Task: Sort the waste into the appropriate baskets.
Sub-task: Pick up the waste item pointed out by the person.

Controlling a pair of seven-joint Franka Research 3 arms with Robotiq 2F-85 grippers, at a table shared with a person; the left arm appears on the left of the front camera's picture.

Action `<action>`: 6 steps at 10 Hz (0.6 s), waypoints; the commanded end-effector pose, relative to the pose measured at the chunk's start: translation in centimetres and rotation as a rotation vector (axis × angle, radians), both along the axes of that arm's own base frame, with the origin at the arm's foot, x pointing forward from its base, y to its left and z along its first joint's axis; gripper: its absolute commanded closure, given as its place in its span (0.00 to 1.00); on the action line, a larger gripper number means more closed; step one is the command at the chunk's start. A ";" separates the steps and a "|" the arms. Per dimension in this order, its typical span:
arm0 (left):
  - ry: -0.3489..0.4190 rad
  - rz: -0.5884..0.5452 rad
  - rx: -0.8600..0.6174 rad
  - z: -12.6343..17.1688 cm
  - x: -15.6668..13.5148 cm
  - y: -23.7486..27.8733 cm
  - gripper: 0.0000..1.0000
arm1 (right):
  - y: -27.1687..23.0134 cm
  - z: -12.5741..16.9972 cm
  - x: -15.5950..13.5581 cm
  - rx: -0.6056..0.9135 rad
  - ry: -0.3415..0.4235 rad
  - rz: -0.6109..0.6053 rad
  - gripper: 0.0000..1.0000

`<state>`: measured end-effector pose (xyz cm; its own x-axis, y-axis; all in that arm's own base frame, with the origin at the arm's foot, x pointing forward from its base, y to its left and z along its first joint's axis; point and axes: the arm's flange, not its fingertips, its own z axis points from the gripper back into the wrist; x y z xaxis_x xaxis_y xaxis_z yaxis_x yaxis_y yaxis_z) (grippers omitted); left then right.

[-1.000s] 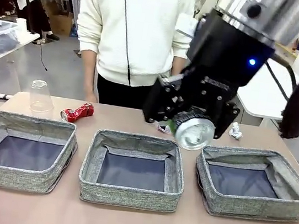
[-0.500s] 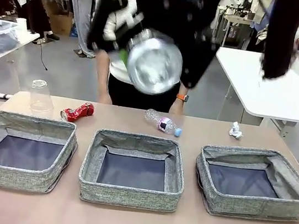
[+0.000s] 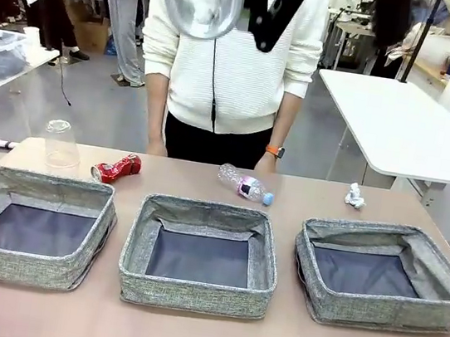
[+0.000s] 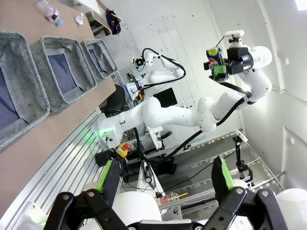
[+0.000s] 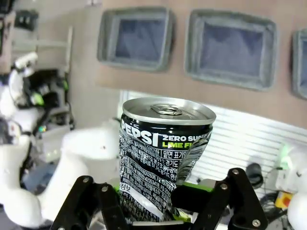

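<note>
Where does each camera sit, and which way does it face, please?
Right wrist: behind the right gripper, high up, looking down past its gripped can at the baskets; own fingers show.
Left wrist: behind the open left gripper, facing the robot's base and raised right arm; own fingers show.
Front: fixed on the robot's side, facing across the table to the person; the right gripper shows at the top.
Shared: all three show the can and baskets.

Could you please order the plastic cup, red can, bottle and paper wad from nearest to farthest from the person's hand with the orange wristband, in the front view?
1. Clear bottle with blue cap, just in front of the person's hand.
2. Crumpled white paper wad, toward picture right.
3. Crushed red can, toward picture left.
4. Clear plastic cup, farthest left.
</note>
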<state>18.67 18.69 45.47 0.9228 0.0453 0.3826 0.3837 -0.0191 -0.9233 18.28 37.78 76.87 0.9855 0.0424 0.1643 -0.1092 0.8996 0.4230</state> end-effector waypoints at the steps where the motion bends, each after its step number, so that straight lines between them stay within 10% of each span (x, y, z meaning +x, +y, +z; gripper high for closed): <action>1: -0.019 0.003 -0.015 0.2 0.0 0.1 0.00 | 1.1 0.1 1.7 -0.018 -0.030 -0.100 1.00; 6: -0.019 0.003 -0.015 0.2 0.0 0.1 0.00 | 1.7 -1.2 7.3 -0.093 -0.061 -0.128 1.00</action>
